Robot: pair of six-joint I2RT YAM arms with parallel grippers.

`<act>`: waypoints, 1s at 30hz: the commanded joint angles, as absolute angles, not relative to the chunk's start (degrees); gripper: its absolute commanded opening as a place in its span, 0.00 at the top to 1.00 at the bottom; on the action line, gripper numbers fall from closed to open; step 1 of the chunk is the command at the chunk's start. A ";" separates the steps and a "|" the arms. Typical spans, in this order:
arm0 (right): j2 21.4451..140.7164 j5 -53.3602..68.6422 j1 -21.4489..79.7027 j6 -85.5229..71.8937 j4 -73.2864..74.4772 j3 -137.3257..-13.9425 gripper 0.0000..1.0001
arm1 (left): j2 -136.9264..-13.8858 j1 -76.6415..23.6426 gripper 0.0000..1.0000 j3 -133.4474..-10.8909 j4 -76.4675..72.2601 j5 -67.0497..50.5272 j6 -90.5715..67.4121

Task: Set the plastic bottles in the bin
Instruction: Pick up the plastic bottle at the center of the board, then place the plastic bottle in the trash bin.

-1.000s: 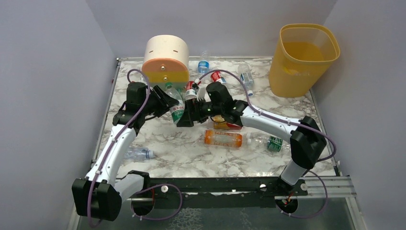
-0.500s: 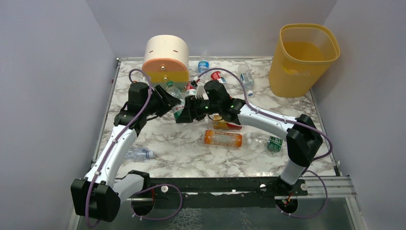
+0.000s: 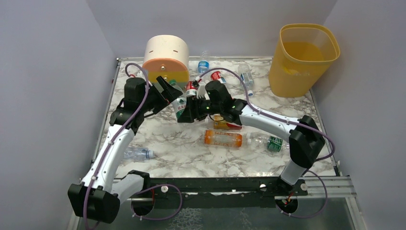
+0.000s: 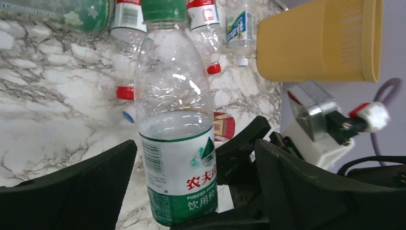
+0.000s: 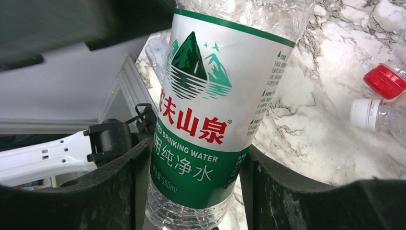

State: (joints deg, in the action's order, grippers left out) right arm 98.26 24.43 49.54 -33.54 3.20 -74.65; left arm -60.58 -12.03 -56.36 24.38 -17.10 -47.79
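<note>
A green-labelled bottle (image 3: 180, 104) sits between both arms, well left of the yellow bin (image 3: 302, 60). The right fingers (image 5: 273, 191) clamp its label on both sides (red Chinese lettering under a mountain logo). The left fingers (image 4: 81, 191) stand wide around it; one seems to touch it, the other is apart. Other bottles (image 3: 222, 138) lie on the marble desk (image 3: 167, 148), left of the bin.

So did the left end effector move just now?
Yes. The left end effector has shifted up the top view, closer to the round drawer unit.
</note>
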 commanded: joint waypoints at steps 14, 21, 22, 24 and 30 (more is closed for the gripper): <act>81.74 13.79 48.42 -30.28 17.40 -69.22 0.45 | -40.53 -12.17 0.01 -52.88 41.80 -14.53 -41.30; 78.66 14.49 37.79 -27.00 22.93 -73.84 0.45 | -41.84 -12.22 0.01 -51.32 40.77 -14.28 -40.49; 78.58 14.76 35.61 -26.36 23.58 -74.87 0.45 | -41.92 -12.22 0.01 -51.15 40.59 -14.39 -40.39; 78.68 15.11 30.85 -25.14 24.78 -77.57 0.45 | -42.08 -12.22 0.01 -50.43 39.89 -14.50 -40.39; 80.70 12.65 18.31 -22.36 24.78 -88.13 0.45 | -43.01 -12.22 0.01 -47.57 36.77 -16.12 -41.04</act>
